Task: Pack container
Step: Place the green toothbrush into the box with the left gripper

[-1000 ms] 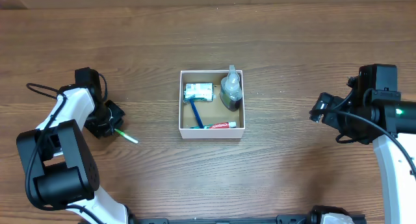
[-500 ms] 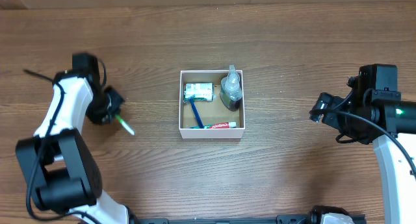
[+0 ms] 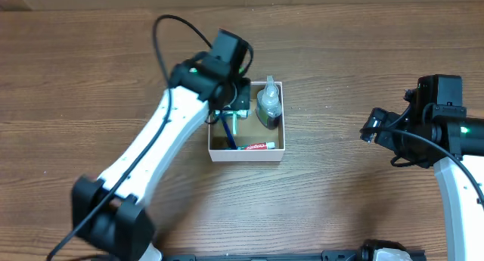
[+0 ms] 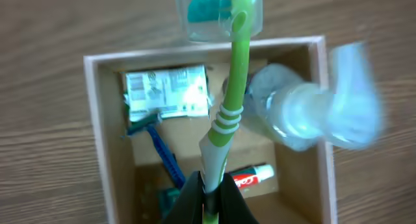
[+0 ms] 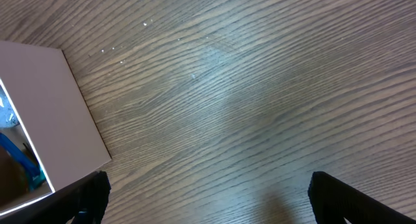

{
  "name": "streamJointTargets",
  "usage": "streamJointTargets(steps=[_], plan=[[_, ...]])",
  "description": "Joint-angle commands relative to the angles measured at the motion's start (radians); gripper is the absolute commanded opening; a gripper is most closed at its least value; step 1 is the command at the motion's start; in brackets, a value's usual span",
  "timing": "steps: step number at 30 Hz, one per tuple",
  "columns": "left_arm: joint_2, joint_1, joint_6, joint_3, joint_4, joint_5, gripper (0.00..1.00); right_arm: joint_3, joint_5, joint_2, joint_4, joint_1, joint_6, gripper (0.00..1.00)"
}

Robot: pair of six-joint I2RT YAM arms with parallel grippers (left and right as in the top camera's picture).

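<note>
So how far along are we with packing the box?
Mostly done. The container already holds a clear bottle, a white packet, a blue razor and a toothpaste tube. In hand: the left gripper is shut on a green toothbrush, held above the container's interior. Left: lower it and release it inside. The right gripper sits open, holding nothing.

A brown wooden table (image 3: 355, 72) with long, wavy grain filled every view. Soft, even light fell on it, leaving a faint pale sheen in the right wrist view, where tiny white specks (image 5: 123, 39) dotted the wood.
</note>
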Motion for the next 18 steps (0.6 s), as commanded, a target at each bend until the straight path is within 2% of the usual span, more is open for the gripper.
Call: streamJointTargets(steps=[1, 6, 7, 8, 12, 15, 18], plan=[[0.115, -0.005, -0.031, 0.000, 0.000, -0.016, 0.04, 0.001, 0.001, -0.003, 0.001, 0.003, -0.003, 1.00], [0.203, -0.005, -0.029, -0.001, 0.003, -0.014, 0.05, 0.001, 0.001, -0.003, 0.002, 0.003, -0.003, 1.00], [0.202, -0.005, -0.030, 0.000, 0.001, -0.011, 0.27, 0.001, 0.001, -0.003, 0.001, 0.003, -0.003, 1.00], [0.202, -0.005, -0.030, 0.000, -0.002, -0.010, 0.41, 0.001, 0.002, -0.003, 0.002, 0.003, -0.003, 1.00], [0.174, -0.005, -0.030, 0.096, -0.122, -0.034, 0.40, 0.001, 0.001, -0.003, 0.011, 0.003, -0.003, 1.00], [0.080, 0.008, -0.053, 0.217, -0.216, -0.180, 0.42, 0.003, 0.001, -0.004, 0.069, 0.004, -0.017, 1.00], [-0.041, 0.105, -0.113, 0.220, -0.217, -0.207, 0.45, 0.016, -0.062, -0.004, 0.193, 0.051, -0.119, 1.00]])
